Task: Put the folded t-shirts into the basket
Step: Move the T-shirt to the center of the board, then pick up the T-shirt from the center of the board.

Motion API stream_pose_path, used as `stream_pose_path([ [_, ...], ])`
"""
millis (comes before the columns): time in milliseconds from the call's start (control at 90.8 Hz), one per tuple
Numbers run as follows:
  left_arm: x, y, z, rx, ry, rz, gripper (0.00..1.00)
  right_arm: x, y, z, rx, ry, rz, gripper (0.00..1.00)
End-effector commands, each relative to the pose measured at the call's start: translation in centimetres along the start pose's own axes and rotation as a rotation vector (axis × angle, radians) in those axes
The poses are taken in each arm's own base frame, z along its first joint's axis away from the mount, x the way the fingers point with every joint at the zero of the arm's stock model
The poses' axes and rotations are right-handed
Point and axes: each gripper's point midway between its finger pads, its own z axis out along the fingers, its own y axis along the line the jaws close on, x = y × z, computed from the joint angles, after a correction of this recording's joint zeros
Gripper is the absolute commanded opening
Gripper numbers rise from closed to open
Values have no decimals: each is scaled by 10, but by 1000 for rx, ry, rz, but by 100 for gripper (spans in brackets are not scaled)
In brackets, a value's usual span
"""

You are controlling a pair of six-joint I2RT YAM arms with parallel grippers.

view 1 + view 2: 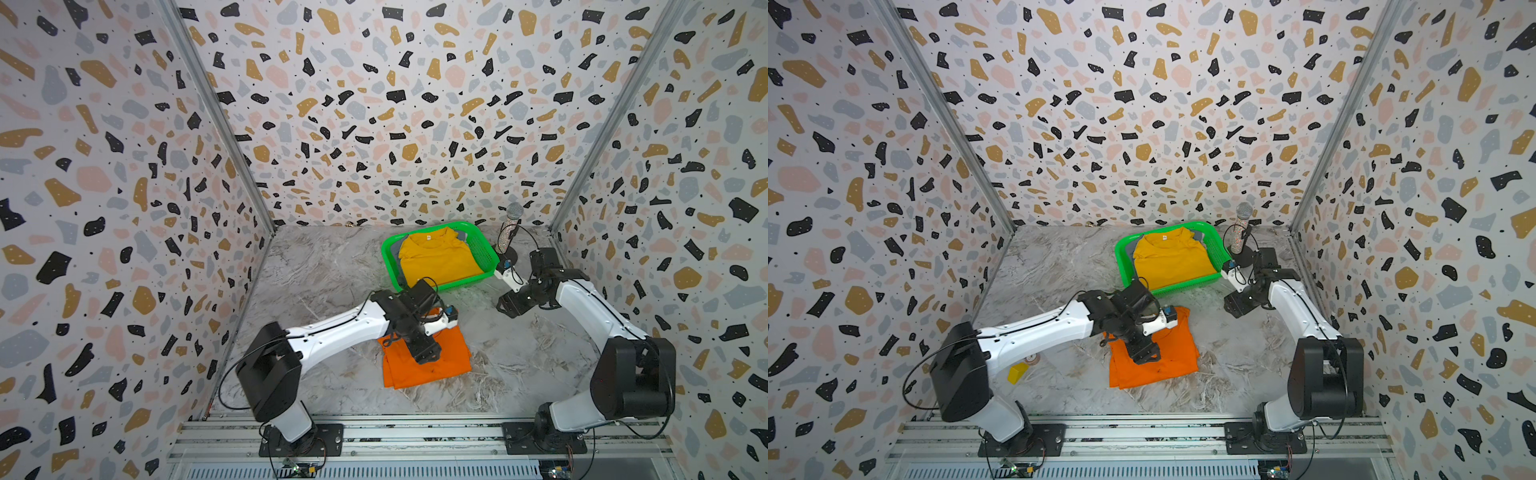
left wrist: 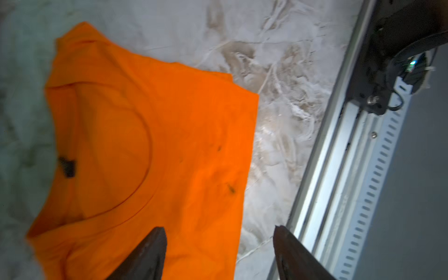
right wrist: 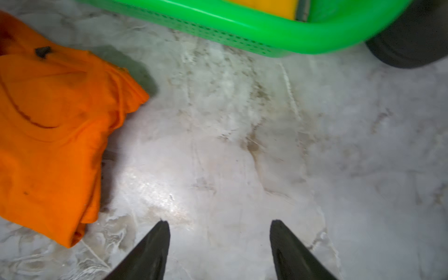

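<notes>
Basket (image 1: pixel 484 249) sits at the back of the marble table (image 1: pixel 332 270), w/ the mustard yellow t-shirt (image 1: pixel 436 262) lying flat on top inside it. A sliver of grey-blue t-shirt (image 3: pixel 301 11) shows at the edge, prob underneath the yellow one. So two shirts look done. No pink one anywhere in view; can't tell if it's buried lower in the pile.

What's left, as far as I can see: the orange t-shirt (image 1: pixel 449 365). It's folded & lying on the table nearer the arm bases, just in front of the basket, nothing gripping it.

Left gripper (image 2: pixel 219 228) hangs right over the orange shirt, by the edge nearer the arm bases, fingers spread wide, nothing between them. Looks set for a pick, but no contact I can confirm. Right gripper (image 3: pixel 220 221) hovers over bare table to the right of the orange shirt, in front of the basket's right end, fingers spread too, empty.

My guess: task is past halfway, one visible shirt to go. Needs a pinch on the fold edges, lift, carry to the back, drop on the yellow.

Other bits: a microphone on a stand (image 1: pixel 509 232) just beside the basket's far right corner, & a small yellow block (image 1: pixel 1017 372) by the left arm in a top view. Neither in the way.
</notes>
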Motion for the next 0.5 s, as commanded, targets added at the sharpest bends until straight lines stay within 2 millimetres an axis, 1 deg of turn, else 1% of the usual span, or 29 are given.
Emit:
stream_pose_path([
  [0,45,48,-6,-107,67,-49,73,-4,45,8,-144,-19,-63,72],
  [99,65,78,-13,-134,51,-151,74,-13,61,26,-199,5,-110,73],
  [198,73,100,-14,-149,47,-222,74,-25,70,43,-227,14,-154,73],
  [264,76,113,-10,-167,56,-245,74,-33,76,52,-235,6,-192,73],
  [396,80,126,4,-182,76,-263,74,-41,85,69,-216,11,-309,74],
  [484,79,131,10,-184,81,-265,73,-46,85,77,-181,15,-376,73],
])
